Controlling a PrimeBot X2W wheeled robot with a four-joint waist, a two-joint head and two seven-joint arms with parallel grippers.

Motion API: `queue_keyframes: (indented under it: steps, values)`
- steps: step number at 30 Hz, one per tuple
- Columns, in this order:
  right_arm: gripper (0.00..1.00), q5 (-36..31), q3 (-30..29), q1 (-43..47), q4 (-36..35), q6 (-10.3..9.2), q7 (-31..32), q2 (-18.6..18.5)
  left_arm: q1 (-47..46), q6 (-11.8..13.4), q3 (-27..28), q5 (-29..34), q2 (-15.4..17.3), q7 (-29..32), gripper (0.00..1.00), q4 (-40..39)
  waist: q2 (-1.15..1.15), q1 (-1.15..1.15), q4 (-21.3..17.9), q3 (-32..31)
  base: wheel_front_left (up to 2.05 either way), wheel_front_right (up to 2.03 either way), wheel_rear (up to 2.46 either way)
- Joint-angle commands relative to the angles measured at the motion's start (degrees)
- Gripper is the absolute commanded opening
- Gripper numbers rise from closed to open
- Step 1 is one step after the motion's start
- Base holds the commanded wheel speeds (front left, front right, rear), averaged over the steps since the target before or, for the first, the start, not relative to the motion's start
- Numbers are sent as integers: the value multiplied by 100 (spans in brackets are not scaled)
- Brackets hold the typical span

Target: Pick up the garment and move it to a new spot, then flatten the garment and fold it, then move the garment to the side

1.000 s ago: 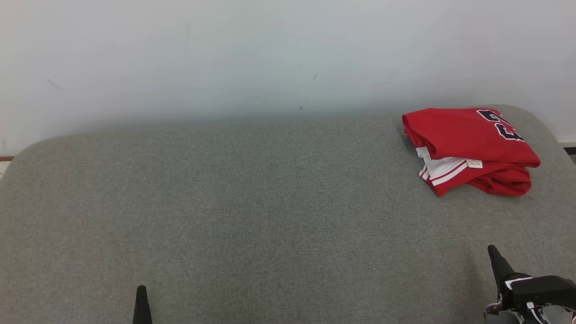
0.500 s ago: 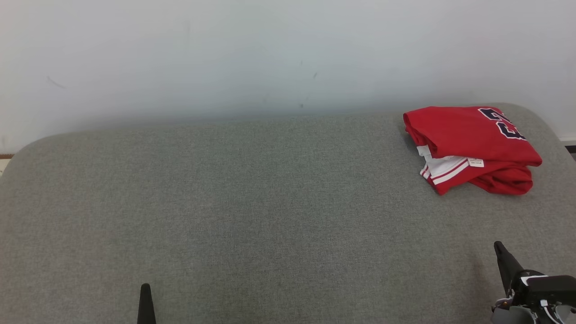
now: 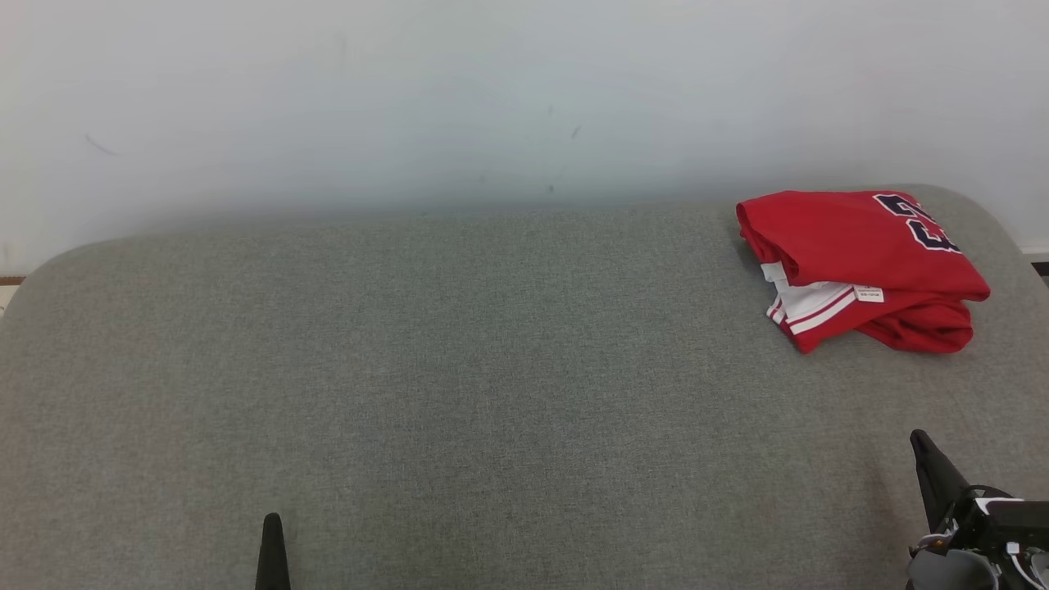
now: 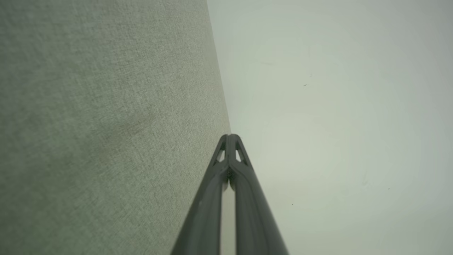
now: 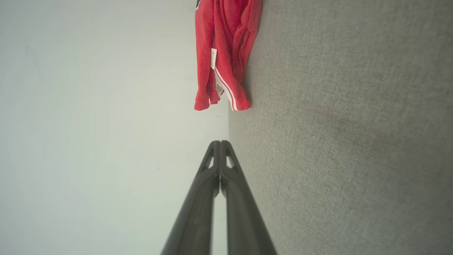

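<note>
Red garment (image 3: 852,246), folded, at far right of grey table (image 3: 459,369). Left hand (image 3: 271,524) and right hand (image 3: 919,438): fingers pressed together, holding nothing.

So the right end effector (image 5: 220,143) comes up from the bottom middle with both dark fingers pressed flat together, tips touching, nothing pinched between them. The view is rolled sideways: the grey fabric counter (image 5: 336,141) takes up the right half and a plain pale wall (image 5: 88,124) the left. Up top sits the garment (image 5: 226,42), red and folded into a few layers, lying on the counter. It has a white stripe (image 5: 223,86) along one hem and a tiny white label (image 5: 213,58). There's a clear gap between the fingertips and the cloth.
</note>
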Motion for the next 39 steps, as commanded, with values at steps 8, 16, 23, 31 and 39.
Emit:
queue_keyframes:
  steps: [8, 16, 23, 31, 39]
  values:
    - [0, 397, -195, -118, 48, 2, 206, -24, -136, -50, -92, -475, 24, -37, 0, 62, 0, 0, 5, 22, 0, 0, 0]
    - [0, 687, -341, -182, 91, 2, 374, -22, -183, -66, -166, -807, 24, -39, 0, 108, 0, 0, 10, 43, 0, 0, 0]
    - [0, 860, -424, -203, 119, 2, 463, -20, -210, -81, -202, -984, 24, -33, 0, 133, 0, 0, 13, 56, 0, 0, 0]
    - [0, 844, -426, -195, 117, 2, 466, -12, -203, -81, -201, -975, 23, -29, 0, 133, 0, 0, 13, 56, 0, 0, 0]
    - [0, 834, -430, -197, 117, 2, 472, -6, -203, -81, -200, -975, 23, -29, 0, 132, 0, 0, 13, 56, 0, 0, 0]
